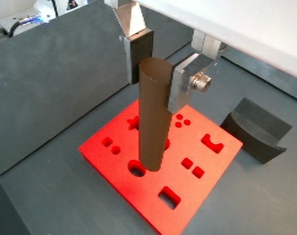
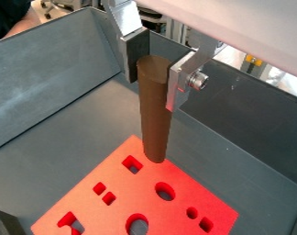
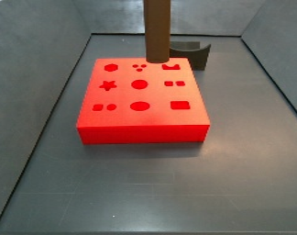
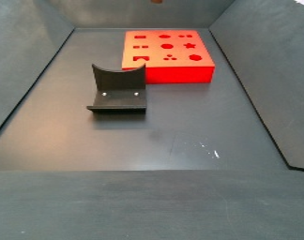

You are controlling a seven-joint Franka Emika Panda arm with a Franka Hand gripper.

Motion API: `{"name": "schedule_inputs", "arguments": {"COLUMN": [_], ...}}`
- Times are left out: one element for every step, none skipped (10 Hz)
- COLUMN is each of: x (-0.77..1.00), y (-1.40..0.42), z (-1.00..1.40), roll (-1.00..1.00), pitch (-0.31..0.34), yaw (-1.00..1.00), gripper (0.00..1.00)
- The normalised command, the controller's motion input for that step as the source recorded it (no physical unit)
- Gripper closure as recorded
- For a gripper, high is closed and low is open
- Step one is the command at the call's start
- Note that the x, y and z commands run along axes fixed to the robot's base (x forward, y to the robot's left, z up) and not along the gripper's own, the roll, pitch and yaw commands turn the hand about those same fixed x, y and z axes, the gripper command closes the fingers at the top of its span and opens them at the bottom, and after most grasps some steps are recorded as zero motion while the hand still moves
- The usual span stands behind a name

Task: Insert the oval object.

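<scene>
The oval object [image 1: 152,115], a long straight brown rod, hangs upright in the gripper [image 1: 161,69], above the red block [image 1: 210,174]. The two silver fingers [image 2: 184,81] press on its upper end from both sides, so the jaws are closed on it. It looks stiff and smooth, probably light for its length. Because the hold is near the top, I think the lower end can swing or slip if it meets an edge. In a wrist view the lower tip [image 2: 154,156] is well above the block's top face, though it looks near an oval hole [image 2: 165,191]. Beyond the block, the dark grey curved block [image 3: 192,52] stands on the floor, apart from it.
</scene>
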Motion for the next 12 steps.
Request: {"name": "schedule_inputs", "arguments": {"x": [0.0, 0.0, 0.03, 0.07, 0.11, 0.0, 0.0, 0.0, 0.0, 0.0, 0.0, 0.0], "y": [-0.03, -0.25, -0.52, -0.55, -0.25, 0.0, 0.03, 0.19, 0.17, 0.1, 0.02, 0.01], "z": [-0.12, -0.17, -0.04, 0.0, -0.07, 0.0, -0.31, -0.54, -0.54, -0.51, -0.45, -0.43], "roll": [0.05, 0.3, 0.38, 0.28, 0.13, 0.01, 0.14, 0.21, 0.24, 0.27, 0.23, 0.18], "pitch": [0.0, 0.007, 0.031, 0.007, 0.016, 0.0, 0.0, -0.043, -0.04, -0.043, -0.044, -0.046], "yaw": [0.0, 0.0, 0.05, 0.14, 0.0, 0.0, 0.0, 0.0, 0.01, 0.07, 0.17, 0.14], "gripper": [1.0, 1.0, 1.0, 1.0, 1.0, 1.0, 1.0, 1.0, 1.0, 1.0, 1.0, 1.0]}}
